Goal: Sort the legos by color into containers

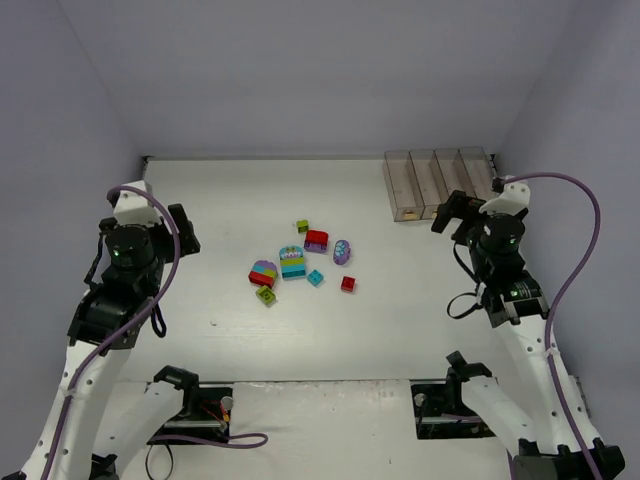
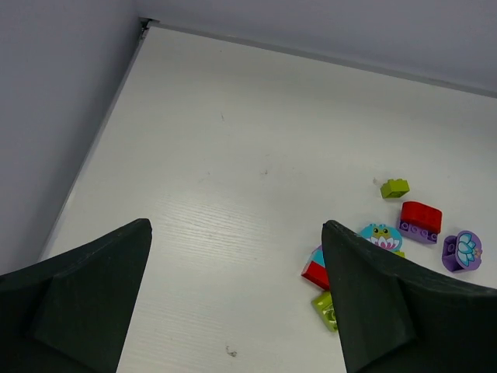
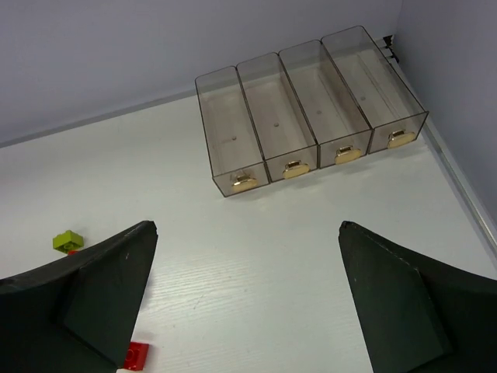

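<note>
The legos lie in a loose cluster mid-table: a small lime brick (image 1: 302,226), a red-and-purple brick (image 1: 316,240), a rounded purple piece (image 1: 342,251), a teal stack (image 1: 292,262), a multicolour stack (image 1: 263,273), another lime brick (image 1: 266,295), a small teal brick (image 1: 315,278) and a small red brick (image 1: 347,284). The containers (image 1: 440,183), four clear bins in a row, stand at the back right. My left gripper (image 1: 185,232) hovers open, left of the cluster. My right gripper (image 1: 450,212) hangs open just in front of the bins (image 3: 311,116). Neither holds anything.
Purple walls close in the table on the left, back and right. The bins have gold handles (image 3: 293,168) on their near ends. The left wrist view shows the table's back-left corner (image 2: 146,23). Cables loop beside both arms.
</note>
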Tool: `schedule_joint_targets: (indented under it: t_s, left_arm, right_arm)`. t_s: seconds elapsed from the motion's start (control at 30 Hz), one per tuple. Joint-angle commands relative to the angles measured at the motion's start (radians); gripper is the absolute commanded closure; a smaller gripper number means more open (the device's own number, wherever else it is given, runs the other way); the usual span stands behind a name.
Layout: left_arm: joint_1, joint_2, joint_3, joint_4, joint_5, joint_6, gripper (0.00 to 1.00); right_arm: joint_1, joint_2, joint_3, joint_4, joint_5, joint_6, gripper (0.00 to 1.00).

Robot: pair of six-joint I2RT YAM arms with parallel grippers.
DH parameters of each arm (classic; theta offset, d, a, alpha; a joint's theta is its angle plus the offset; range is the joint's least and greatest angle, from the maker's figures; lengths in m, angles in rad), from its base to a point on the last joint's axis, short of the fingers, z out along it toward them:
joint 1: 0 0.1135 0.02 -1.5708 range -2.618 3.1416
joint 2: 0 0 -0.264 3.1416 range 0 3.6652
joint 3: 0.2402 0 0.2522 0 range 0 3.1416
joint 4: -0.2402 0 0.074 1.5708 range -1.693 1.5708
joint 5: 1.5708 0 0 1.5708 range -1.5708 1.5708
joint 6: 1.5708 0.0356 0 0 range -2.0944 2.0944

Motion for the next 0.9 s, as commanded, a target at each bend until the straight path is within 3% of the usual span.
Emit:
schedule_joint_targets:
  t_s: [0.0,0.23,0.37,0.53,0.73,0.87]
  left_arm:
    - [0.003,0.016,0.019,0.006,-0.01,-0.009,0.16]
    - [0.003,0.028,0.02,-0.029,-0.011,-0.012,0.16]
    - [0.003,0.04,0.014,-0.04,-0.008,-0.032,0.16]
    - [0.003,0.057,0.013,-0.055,-0.008,-0.072,0.16]
    - [0.003,0.079,0.023,-0.095,-0.005,-0.086,0.16]
    - [0.003,0.076,0.019,-0.117,-0.001,-0.087,0.16]
  right_arm:
    - [0.009,0.012,0.008,0.07,0.031,0.005,0.0]
    - [0.01,0.136,0.02,0.053,-0.07,0.022,0.0]
    - [0.053,0.27,0.057,-0.016,-0.084,0.146,0.0]
    - [0.227,0.467,0.091,-0.028,0.032,0.269,0.01]
    - [0.392,0.696,0.158,-0.041,0.104,0.401,0.17]
    - [0.482,0.802,0.203,-0.056,0.152,0.449,0.17]
